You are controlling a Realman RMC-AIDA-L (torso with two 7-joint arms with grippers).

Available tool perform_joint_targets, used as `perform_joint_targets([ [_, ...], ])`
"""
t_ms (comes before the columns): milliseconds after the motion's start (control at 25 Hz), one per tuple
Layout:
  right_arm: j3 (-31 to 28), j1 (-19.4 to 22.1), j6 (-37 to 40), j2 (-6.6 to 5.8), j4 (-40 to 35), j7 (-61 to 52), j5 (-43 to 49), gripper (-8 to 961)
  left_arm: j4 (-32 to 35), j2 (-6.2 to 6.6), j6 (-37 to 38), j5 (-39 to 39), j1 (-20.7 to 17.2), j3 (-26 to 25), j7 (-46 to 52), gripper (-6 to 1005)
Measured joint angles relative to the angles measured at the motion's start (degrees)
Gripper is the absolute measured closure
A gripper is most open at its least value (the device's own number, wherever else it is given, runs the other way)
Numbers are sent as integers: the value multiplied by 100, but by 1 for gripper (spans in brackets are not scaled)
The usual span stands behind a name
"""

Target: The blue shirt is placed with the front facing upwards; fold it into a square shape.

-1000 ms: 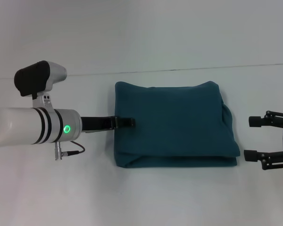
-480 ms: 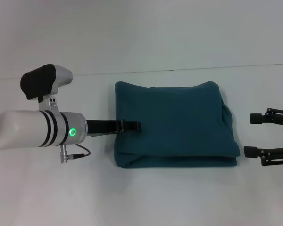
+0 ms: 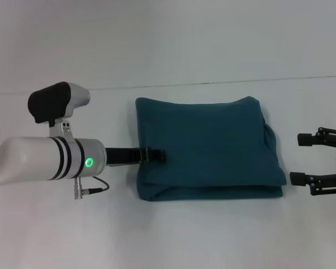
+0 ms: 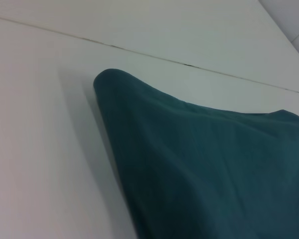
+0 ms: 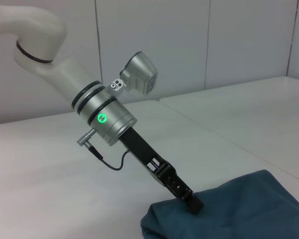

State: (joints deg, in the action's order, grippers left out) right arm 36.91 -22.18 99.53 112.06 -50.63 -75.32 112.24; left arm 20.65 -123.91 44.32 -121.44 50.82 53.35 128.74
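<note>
Blue shirt (image 3: 207, 147) lies folded into a plain teal square

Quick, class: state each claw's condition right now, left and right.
Left claw: tip on the blue shirt at its left edge; open or shut cannot be told.
Right claw: open, holding nothing, beside the shirt.

Desk (image 3: 173, 235): plain white surface filling the head view from the lower edge up to a thin dark seam crossing the frame above centre; a second white surface continues beyond the seam. Lying directly on it: the blue shirt (image 3: 207, 148), dark teal, folded into a thick, roughly square bundle at centre frame; layered edges show along its lower side, a rounded bulge on its right side; no lettering visible on the upper face.
</note>
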Motion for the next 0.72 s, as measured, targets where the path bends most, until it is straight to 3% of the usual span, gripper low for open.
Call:
perform_joint_targets([
  [120,0,3,-11,4,0,15,0,8,9,-1,-7,22,-44,-16,-32,267],
  [720,-73,-14,-232,63,0,33,0,8,33,-13,40,24,-56,0,-180,848],
])
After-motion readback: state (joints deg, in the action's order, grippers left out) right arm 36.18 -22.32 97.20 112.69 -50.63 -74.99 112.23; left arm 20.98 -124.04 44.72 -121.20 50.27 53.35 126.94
